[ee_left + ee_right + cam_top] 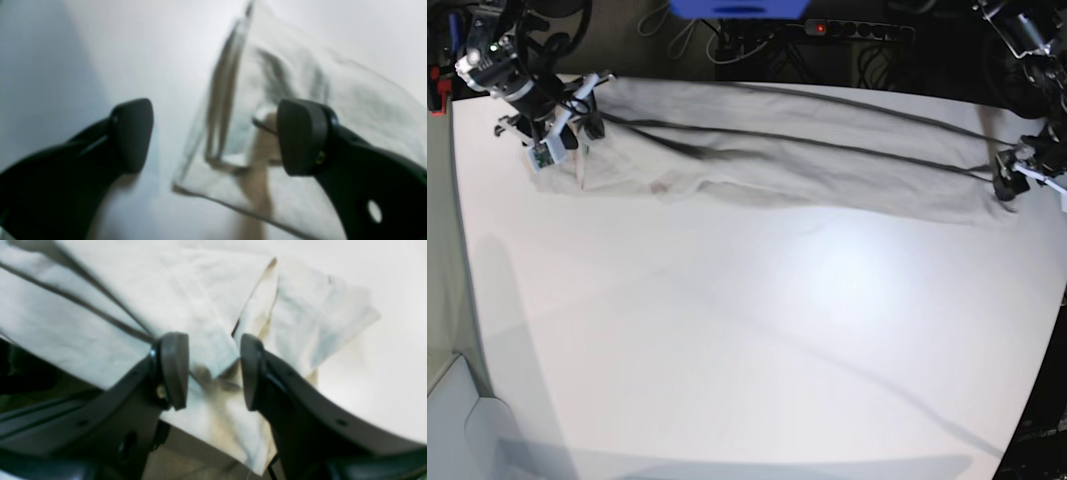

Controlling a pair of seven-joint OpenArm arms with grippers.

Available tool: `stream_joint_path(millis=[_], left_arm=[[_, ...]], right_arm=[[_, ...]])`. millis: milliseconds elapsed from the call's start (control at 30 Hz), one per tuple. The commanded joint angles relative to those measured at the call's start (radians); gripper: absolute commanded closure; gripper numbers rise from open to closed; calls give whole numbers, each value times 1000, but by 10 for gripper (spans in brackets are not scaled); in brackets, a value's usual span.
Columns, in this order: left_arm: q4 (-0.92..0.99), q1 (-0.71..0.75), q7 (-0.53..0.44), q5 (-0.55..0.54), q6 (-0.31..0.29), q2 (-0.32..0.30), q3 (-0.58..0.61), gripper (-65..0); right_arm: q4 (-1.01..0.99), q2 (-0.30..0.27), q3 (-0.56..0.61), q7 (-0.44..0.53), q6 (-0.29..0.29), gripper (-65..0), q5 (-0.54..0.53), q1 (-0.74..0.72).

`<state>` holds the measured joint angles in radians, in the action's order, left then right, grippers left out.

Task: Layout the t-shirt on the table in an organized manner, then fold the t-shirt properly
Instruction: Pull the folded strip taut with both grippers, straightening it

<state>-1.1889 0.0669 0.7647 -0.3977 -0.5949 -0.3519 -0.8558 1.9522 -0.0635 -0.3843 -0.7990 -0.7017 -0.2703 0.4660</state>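
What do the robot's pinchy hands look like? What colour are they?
Each end effector is dark grey-black. The left end effector has two curved fingers with rounded pads. The right end effector looks alike, with small holes and screws. From the base view, its arm carries white parts.

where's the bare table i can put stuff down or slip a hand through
Free: the whole wide stretch of table in front of the t-shirt, down to the near edge. Crowded: the far strip, where the shirt lies stretched between the right gripper and the left gripper, both open over its ends.
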Motion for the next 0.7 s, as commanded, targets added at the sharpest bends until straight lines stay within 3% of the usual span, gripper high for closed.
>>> stream_joint_path(millis=[0,467,533,600,667], left_arm=[[-15,-11,-12,-13,-3,-17,-1,-568],[111,-17,-23,-20,-3,-65,94,-567],[109,-17,-23,-22,-27,-63,94,-557],[117,-17,-23,-16,-103,-63,94,-495],[117,-17,-23,-13,-103,-62,94,-382]], right_arm=[[16,-8,-5,20,4,-265,-14,0],[16,-9,-5,23,4,-265,-14,-10],[16,-9,-5,23,4,-265,-14,-13],[16,-9,-5,20,4,-265,-13,-26],[16,-9,-5,20,4,-265,-13,-29]])
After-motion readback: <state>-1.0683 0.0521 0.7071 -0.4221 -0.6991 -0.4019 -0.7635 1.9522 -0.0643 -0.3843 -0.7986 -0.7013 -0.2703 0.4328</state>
